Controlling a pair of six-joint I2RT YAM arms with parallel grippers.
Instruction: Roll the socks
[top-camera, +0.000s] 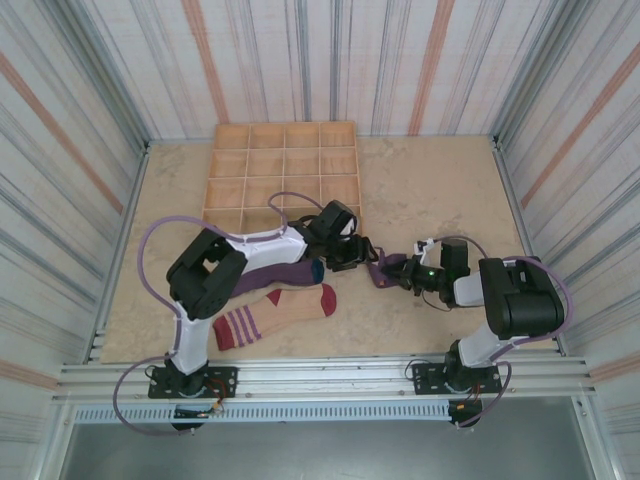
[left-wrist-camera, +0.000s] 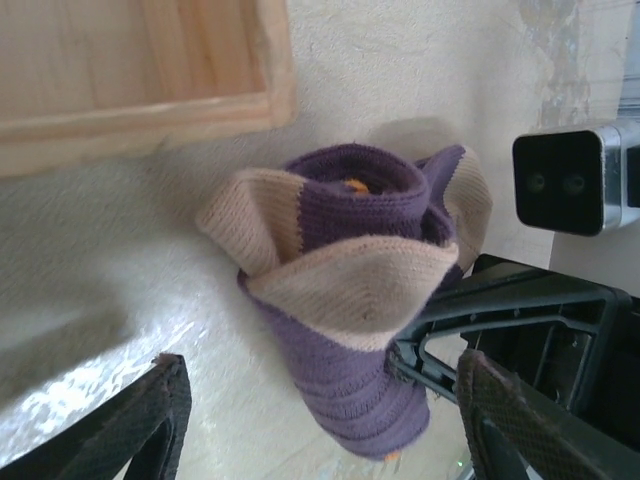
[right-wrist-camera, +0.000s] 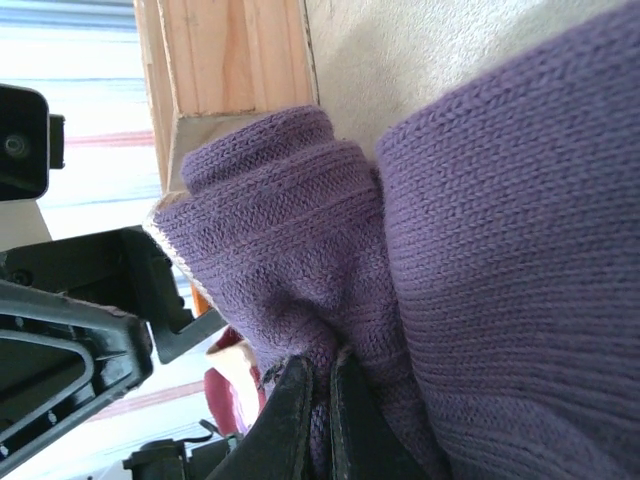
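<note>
**Sock rolling, part done: one bundle formed, two socks still flat.**
The rolled bundle (left-wrist-camera: 345, 300) sits mid-counter (top-camera: 430, 180), just on the near side of the wooden tray (top-camera: 283, 125). The right hand (right-wrist-camera: 320, 400) is pinched together on its purple knit, and the left hand (left-wrist-camera: 322, 400) stands apart around it, gripping nothing. To the left, the purple sock (top-camera: 275, 276) and the tan sock (top-camera: 290, 305) lie unrolled.

A robot test cell in a lab — a beige table (top-camera: 430, 190) bearing a wooden grid tray (top-camera: 285, 165), closed in by striped panels (top-camera: 330, 60) behind and to both sides of the tray, with an aluminium rail (top-camera: 330, 372) on the tray's near side, where two cabled arm bases (top-camera: 190, 382) are bolted.
</note>
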